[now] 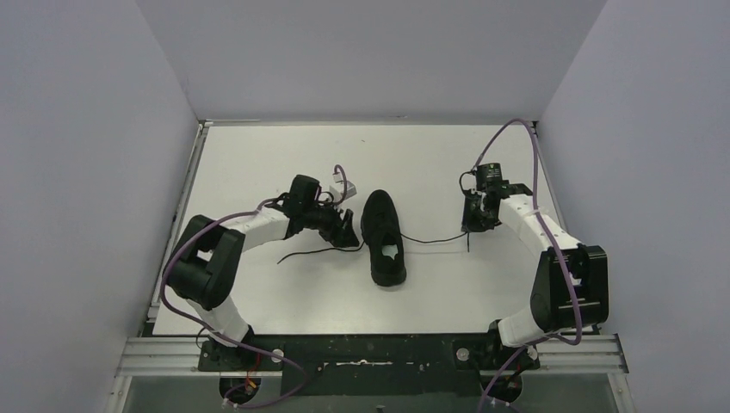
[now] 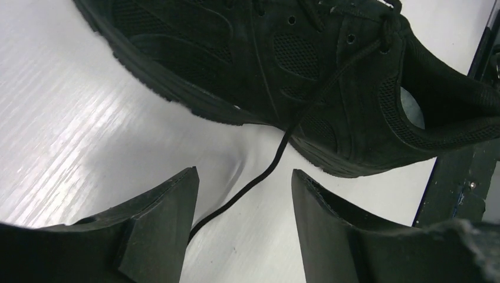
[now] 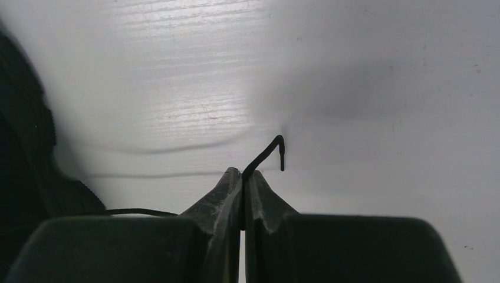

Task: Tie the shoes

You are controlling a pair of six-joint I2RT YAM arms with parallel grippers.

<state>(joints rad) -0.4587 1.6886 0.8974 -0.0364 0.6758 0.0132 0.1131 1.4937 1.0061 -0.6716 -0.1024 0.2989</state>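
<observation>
item 1, nearest: silver aluminium rail along the table's near edge, carrying both arm bases.

item 2: left arm, black-and-white jointed unit, bent inward from the left base over the flat white table.

item 3: right arm, same make, reaching in from the right base, a purple cable arching over its wrist.

item 4: left gripper, black two-finger claw, low over the table just beside the shoe's left flank. jaws stand well apart, released, nothing grasped. the left lace, a thin black cord, runs down from the shoe through the gap between the fingers, touching neither that i can see, then trails across the table toward the near left.

item 5: right gripper, matching black claw, set apart from the shoe on its right side. jaws clenched tight, pinching the right lace, a thin black cord, close to its end; a short hooked tip pokes out past the fingertips. the cord runs from the pinch back to the shoe in a nearly straight line.

item 6: shoe, one all-black low sneaker of mesh and suede-like panels, standing on its sole at mid-table between the two claws, heel toward the rail, toe toward the far wall, one lace end out to each side.

item 7, farthest: plain pale grey walls, closing in the table on three sides.
</observation>
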